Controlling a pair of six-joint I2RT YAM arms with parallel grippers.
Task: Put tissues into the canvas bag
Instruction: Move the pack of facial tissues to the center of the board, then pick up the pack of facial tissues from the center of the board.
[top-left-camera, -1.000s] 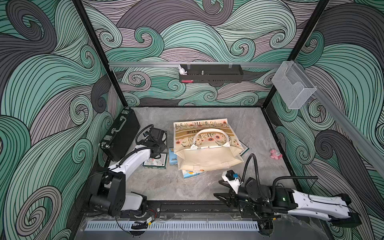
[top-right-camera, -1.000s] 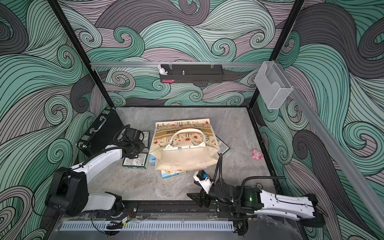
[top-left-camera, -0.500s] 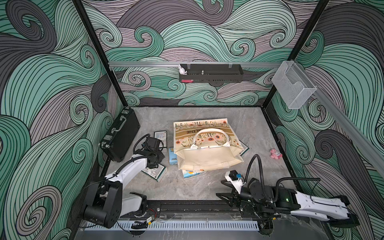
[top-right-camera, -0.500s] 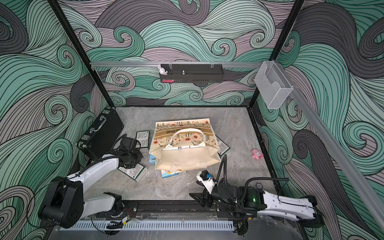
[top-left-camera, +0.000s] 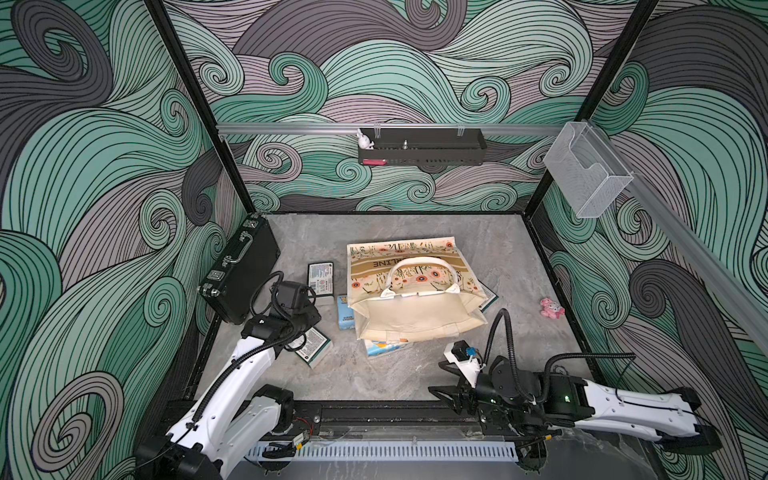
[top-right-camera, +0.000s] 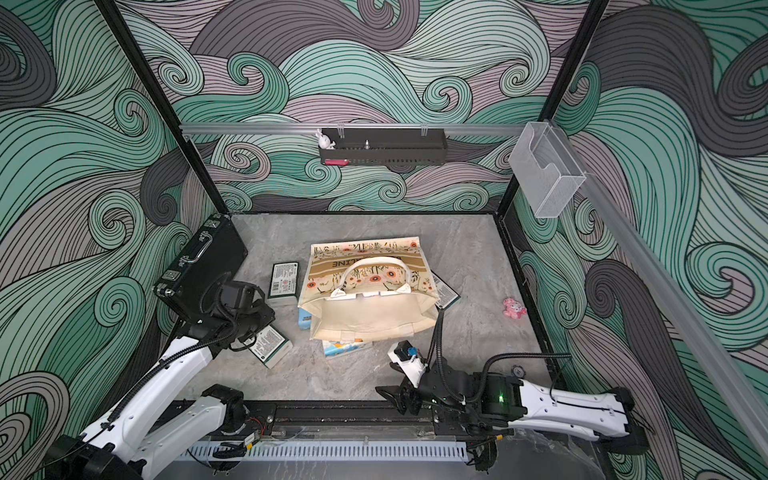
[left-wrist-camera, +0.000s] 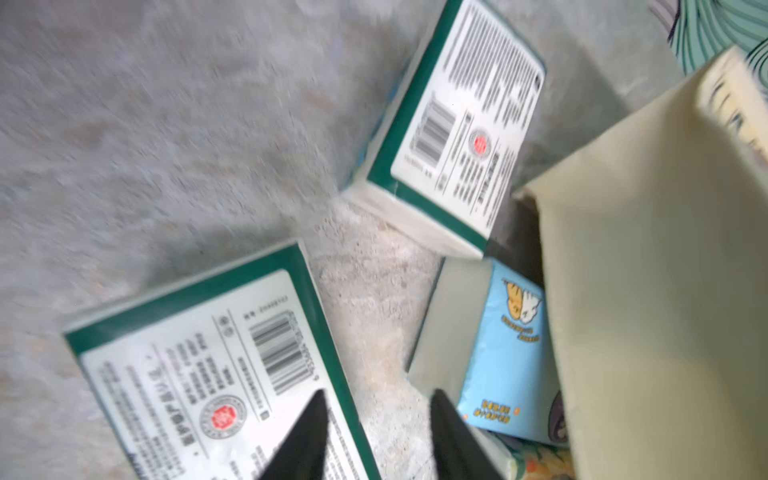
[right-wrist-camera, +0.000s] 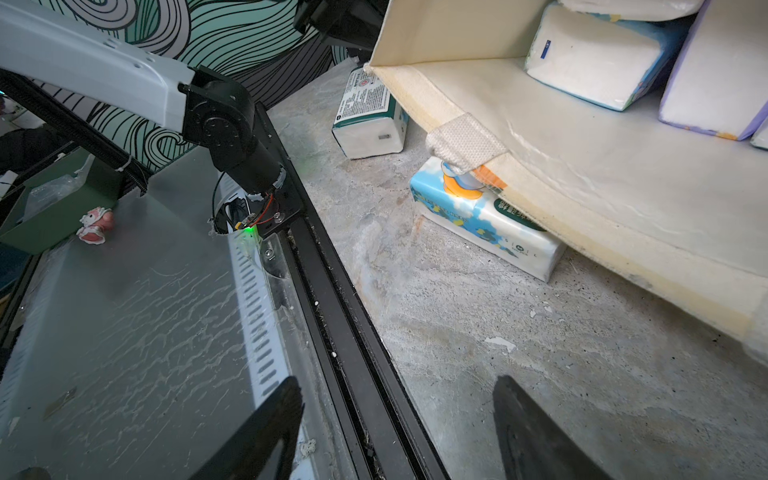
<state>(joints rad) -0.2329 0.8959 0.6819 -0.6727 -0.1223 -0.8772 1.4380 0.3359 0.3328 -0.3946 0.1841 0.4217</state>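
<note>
Tissues (right-wrist-camera: 594, 62) lie partly inside the canvas bag (top-left-camera: 415, 316), tipped on its side; a cartoon pack (right-wrist-camera: 486, 220) sits under its mouth, a light blue pack (top-left-camera: 343, 320) and a green pack (top-left-camera: 318, 352) beside it. Left gripper (left-wrist-camera: 377, 395), over the green pack, is parted and empty; right gripper (right-wrist-camera: 399, 380), before the bag's mouth, gapes wide, empty.

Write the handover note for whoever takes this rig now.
Left gripper: open, empty, above a green pack on the table.
Right gripper: open, empty, by the front rail.
Bag lies on its side, mouth toward the arms.
Done: a white-blue pack and a purple pack are inside.
To do: that one, green pack by the briefcase, green pack under the bag's edge, light blue pack, cartoon pack.
</note>
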